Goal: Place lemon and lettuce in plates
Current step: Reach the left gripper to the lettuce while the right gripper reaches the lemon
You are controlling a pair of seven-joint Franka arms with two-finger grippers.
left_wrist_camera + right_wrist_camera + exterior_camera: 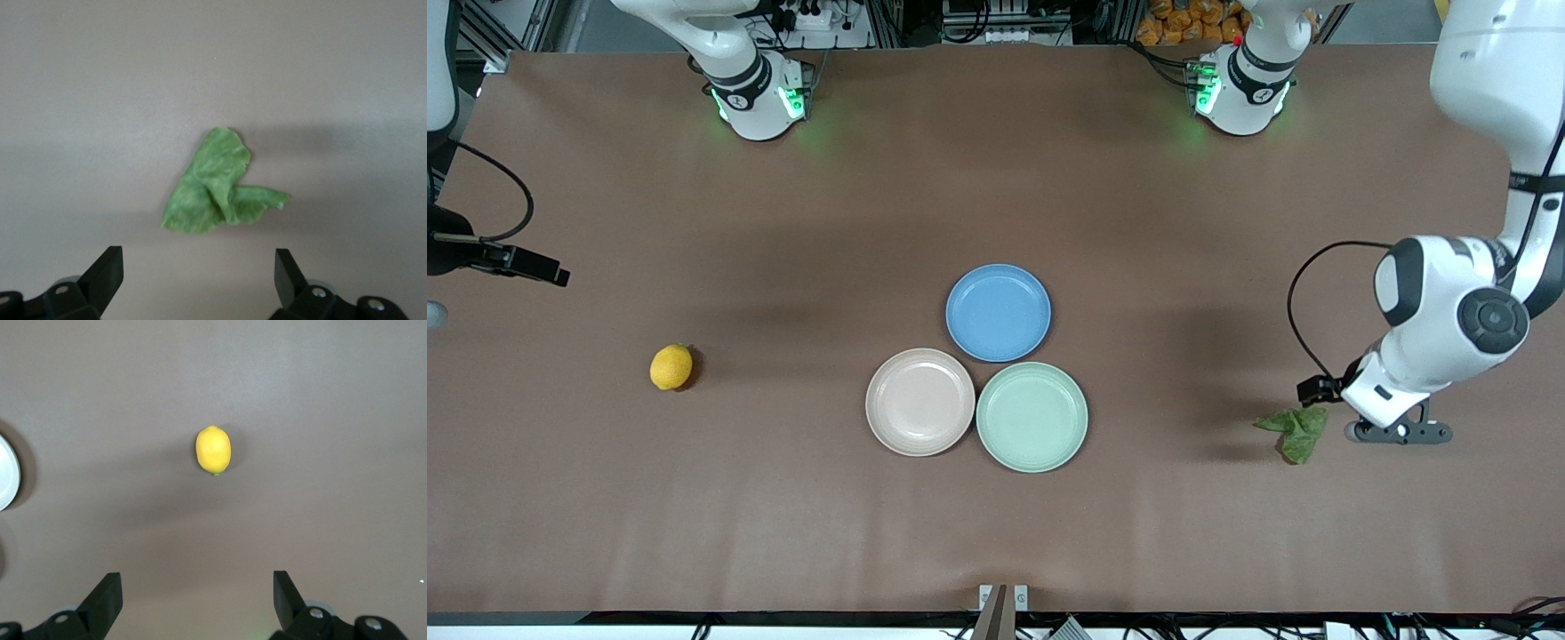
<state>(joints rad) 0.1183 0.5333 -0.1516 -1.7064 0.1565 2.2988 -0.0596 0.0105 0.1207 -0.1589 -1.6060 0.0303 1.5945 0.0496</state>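
The lemon (671,366) lies on the brown table toward the right arm's end; it also shows in the right wrist view (213,450). The lettuce (1296,431) lies toward the left arm's end, seen too in the left wrist view (217,190). The beige-pink plate (920,402) and the mint green plate (1032,416) sit side by side mid-table, both empty. My left gripper (199,270) is open and empty, above the table just beside the lettuce. My right gripper (197,590) is open and empty, high over the table near the lemon, mostly outside the front view.
An empty blue plate (998,312) touches both other plates and lies farther from the front camera. A plate's pale rim (7,473) shows at the edge of the right wrist view. The arm bases (756,98) stand along the table's edge.
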